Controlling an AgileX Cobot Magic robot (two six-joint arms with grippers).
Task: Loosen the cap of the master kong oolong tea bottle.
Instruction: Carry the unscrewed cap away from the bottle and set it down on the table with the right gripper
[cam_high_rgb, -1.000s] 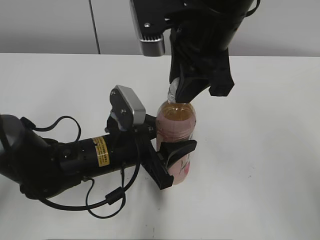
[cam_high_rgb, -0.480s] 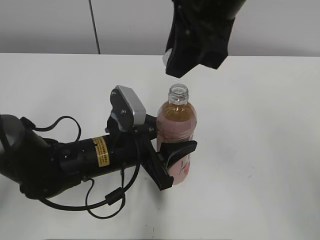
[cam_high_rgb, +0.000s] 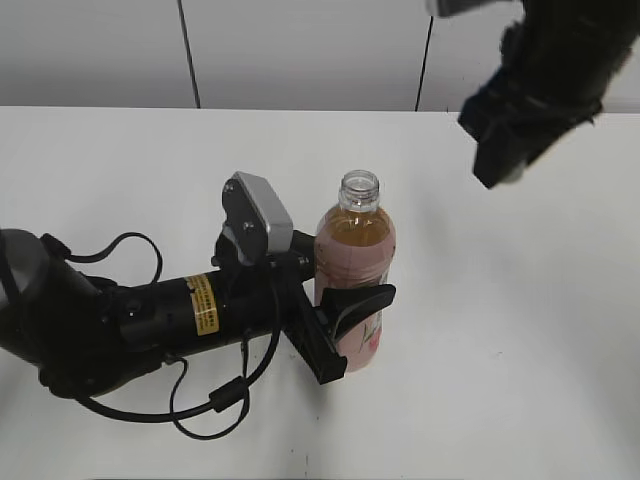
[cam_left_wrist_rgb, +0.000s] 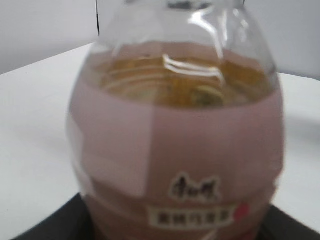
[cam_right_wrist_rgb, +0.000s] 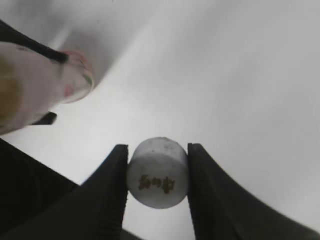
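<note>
Bottle (cam_high_rgb: 352, 280) stands upright on the white table, roughly mid-frame in the exterior view. Clear plastic, amber tea filling it to the shoulder, pink wrap label around the body; the left wrist view shows dark characters and a small white strip printed low on the label. Neck is open, threaded mouth bare, no cap on it. Body is clamped at label height between black jaws.

Cap (cam_right_wrist_rgb: 158, 172) is off the bottle and well apart from it, up in the air to the right. Small, round, white, with a gold-brown mark on its flat top. It sits pinched by its sides between two dark fingers; the bottle shows at upper left of the right wrist view.
</note>
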